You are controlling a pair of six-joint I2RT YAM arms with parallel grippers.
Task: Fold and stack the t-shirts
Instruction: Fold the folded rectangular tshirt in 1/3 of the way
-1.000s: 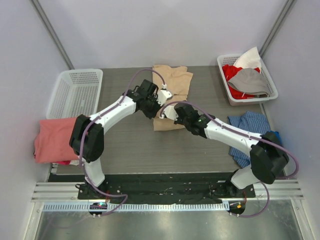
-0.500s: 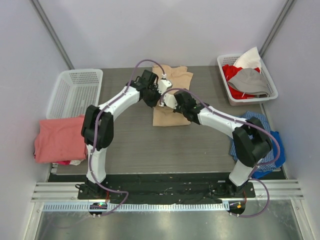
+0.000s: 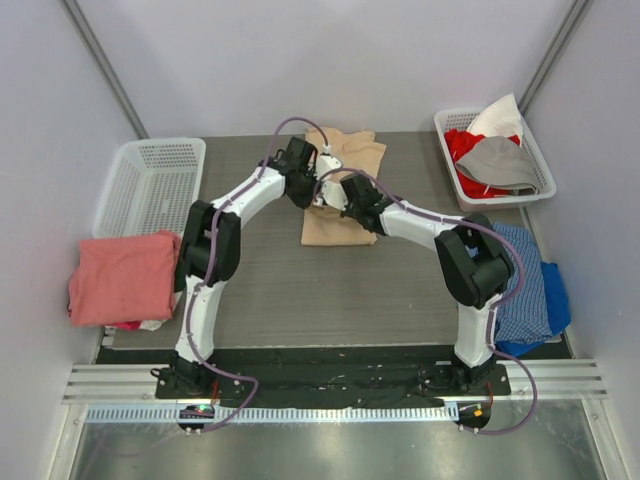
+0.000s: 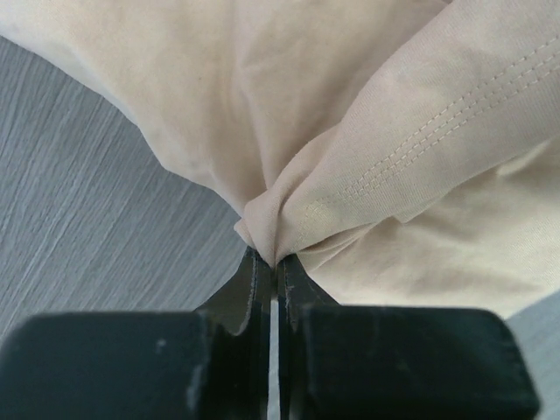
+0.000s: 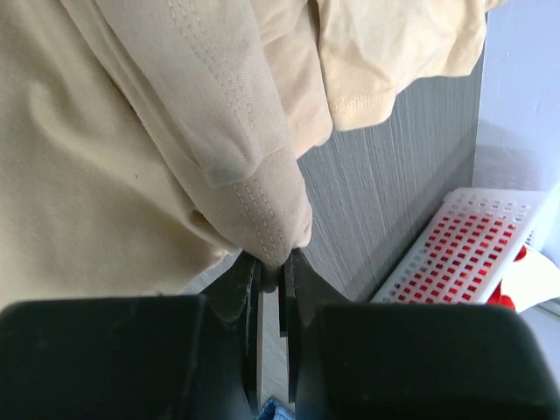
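The tan t-shirt (image 4: 280, 87) is matt cloth, the table (image 4: 87, 175) grained.

You find nothing readable in any view, no legible label, brand, number or sign on shirt (image 3: 360, 158), baskets (image 3: 130, 190) or arms (image 3: 240, 200).

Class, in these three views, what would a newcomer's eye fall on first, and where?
Over the tan t-shirt at the far middle of the table, the left gripper and right gripper are each shut on a bunched edge of it. A salmon-pink t-shirt lies at the left edge, and a white basket of red and grey clothes stands far right.
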